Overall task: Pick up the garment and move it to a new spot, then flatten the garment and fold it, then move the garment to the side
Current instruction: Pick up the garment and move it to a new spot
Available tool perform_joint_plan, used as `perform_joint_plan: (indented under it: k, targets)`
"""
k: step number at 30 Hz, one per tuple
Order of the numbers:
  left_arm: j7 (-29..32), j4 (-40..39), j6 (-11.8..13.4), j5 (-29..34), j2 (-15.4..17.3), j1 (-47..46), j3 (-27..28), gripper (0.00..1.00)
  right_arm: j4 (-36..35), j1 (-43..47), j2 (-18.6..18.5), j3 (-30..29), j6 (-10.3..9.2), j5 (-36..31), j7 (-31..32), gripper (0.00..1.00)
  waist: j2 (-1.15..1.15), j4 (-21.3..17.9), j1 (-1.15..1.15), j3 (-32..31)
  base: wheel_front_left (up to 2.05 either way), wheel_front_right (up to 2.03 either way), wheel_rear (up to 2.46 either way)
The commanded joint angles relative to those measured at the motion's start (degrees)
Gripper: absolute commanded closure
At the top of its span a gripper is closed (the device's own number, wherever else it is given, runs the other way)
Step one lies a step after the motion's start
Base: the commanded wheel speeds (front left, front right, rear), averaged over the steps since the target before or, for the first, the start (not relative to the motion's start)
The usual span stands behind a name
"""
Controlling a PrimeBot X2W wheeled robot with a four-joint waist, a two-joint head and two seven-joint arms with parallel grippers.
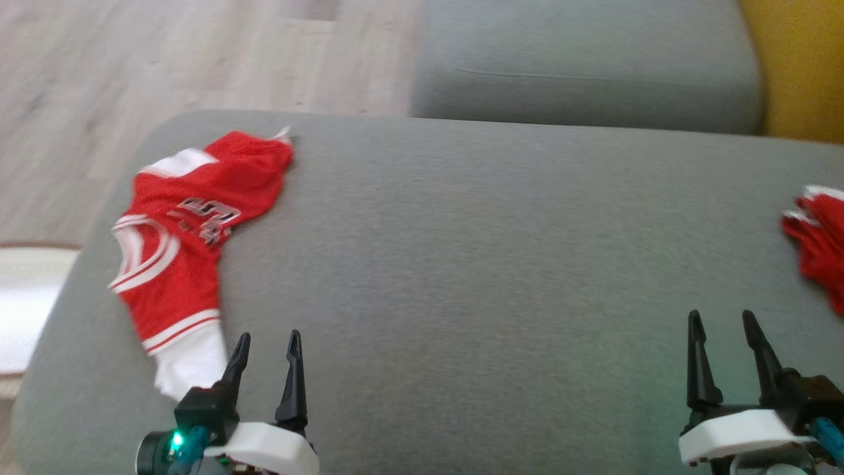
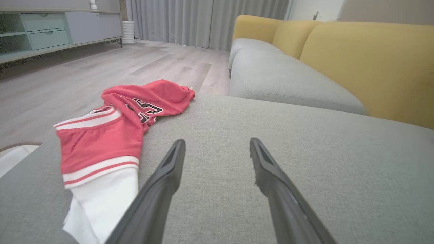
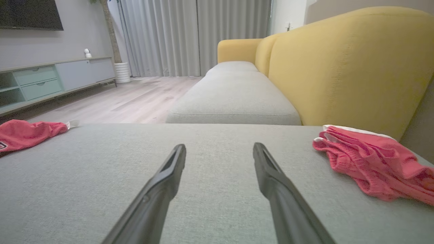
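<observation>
Item one, the garment: a red jersey (image 1: 181, 244) with white banding and a dark printed number, lying crumpled on the grey sofa seat (image 1: 494, 264) along its left edge. I take it for the piece to be handled, though that is my reading, not a certainty. Its long axis runs away from me and leans a little to my right at the far end. The white end is nearest me and the red end with a small pale tag is farthest. Item two, my left jaws: apart and empty, low over the seat, tips pointing forward. The jersey's white end (image 2: 101, 203) lies just to their left, so close to the left finger (image 2: 159, 189) that I cannot tell whether cloth and finger touch. Item three, my right jaws: also apart and empty, well away from the jersey across the bare middle of the seat. The left arm is plainly the nearer. Item four: a second red garment (image 1: 817, 244), bunched at the seat's right edge below the yellow backrest (image 3: 339, 67), near my right jaws. Judgement: the pick-up is not yet begun. It calls for a short swing left and slightly forward onto the near end of the jersey.
</observation>
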Motion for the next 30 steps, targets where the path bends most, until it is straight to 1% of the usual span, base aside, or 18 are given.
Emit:
perform_joint_plan:
  k: [1, 9, 14, 21, 25, 30]
  targets:
    - [-0.7, -2.1, 0.09, 0.34, -0.3, -2.92, 1.63, 0.0, -1.7, -0.94, -0.48, 1.6, 0.39, 0.42, -0.65, 0.0, 0.0, 3.43, 0.0, -0.38, 0.0, 0.0, 0.0]
    - [-0.7, -2.4, 0.28, 0.51, -0.3, -1.8, 3.11, 0.0, -1.34, -1.23, -0.48, 4.05, 0.39, 1.07, -0.65, 0.0, 0.0, 14.03, 0.0, -0.91, 0.0, 0.0, 0.0]
    - [-0.7, -2.76, 0.32, 0.34, -0.3, -0.59, 3.9, 0.0, -0.96, -1.83, -0.48, 5.2, 0.39, 1.16, -0.65, 0.0, 0.0, 17.59, 0.0, -0.89, 0.0, 0.0, 0.0]
    - [-0.7, -3.53, 0.36, 0.0, -0.3, -0.13, 4.61, 0.0, -0.67, -1.69, -0.48, 6.05, 0.39, 1.09, -0.65, 0.0, 0.0, 18.2, 0.0, -0.14, 0.0, 0.0, 0.0]
    - [-0.7, -4.12, 0.86, -0.36, -0.3, -0.52, 5.26, 0.0, -0.95, -1.89, -0.48, 6.11, 0.39, 0.69, -0.65, 0.0, 0.0, 16.93, 0.0, 1.27, 0.0, 0.0, 0.0]
    - [-0.7, -5.39, 1.38, -1.45, -0.3, -2.98, 7.63, 0.0, -2.24, -3.21, -0.48, 5.83, 0.39, -0.73, -0.65, 0.0, 0.0, 14.49, 0.0, 6.15, 0.0, 0.0, 0.0]
